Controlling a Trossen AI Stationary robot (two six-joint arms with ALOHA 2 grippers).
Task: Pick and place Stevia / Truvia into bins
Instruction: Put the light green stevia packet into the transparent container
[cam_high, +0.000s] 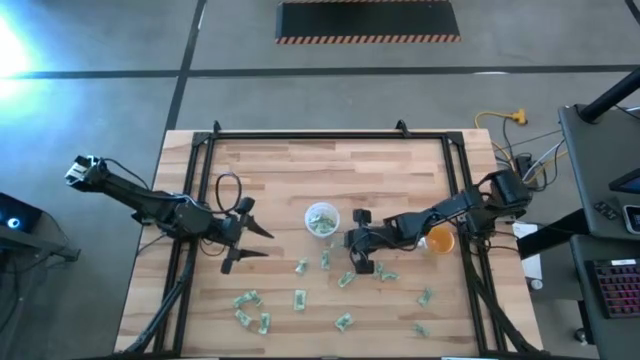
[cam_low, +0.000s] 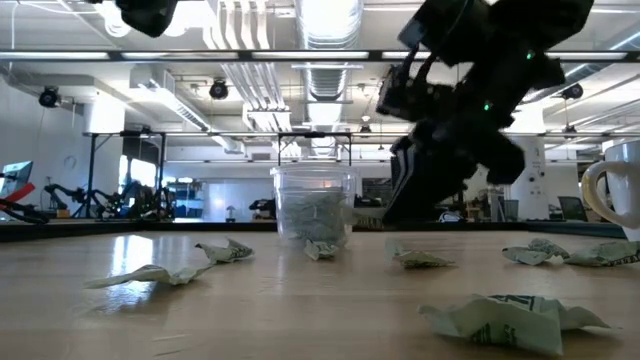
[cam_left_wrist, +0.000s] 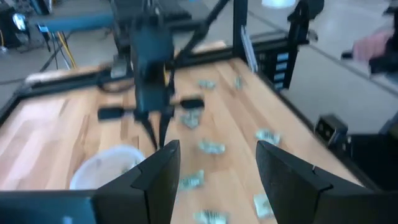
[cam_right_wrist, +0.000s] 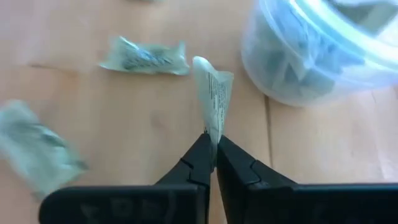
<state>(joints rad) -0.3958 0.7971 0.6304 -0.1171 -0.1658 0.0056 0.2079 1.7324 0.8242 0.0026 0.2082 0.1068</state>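
Cup (cam_high: 322, 221), frame centre: several packets already inside. Right gripper (cam_right_wrist: 212, 163), just right of the cup: clamped on one packet (cam_right_wrist: 214, 99), not yet over the rim. Left gripper (cam_high: 243, 243), left of centre: fingers apart, empty, waiting. Loose packets (cam_high: 298, 299), lower half of table: a dozen or so left.

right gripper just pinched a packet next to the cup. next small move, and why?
Probably lift and carry it over the translucent cup. The right gripper is shut on a green-and-white packet standing up from its fingertips, with the cup close beside it and already holding packets. The left gripper waits open on the cup's far side.
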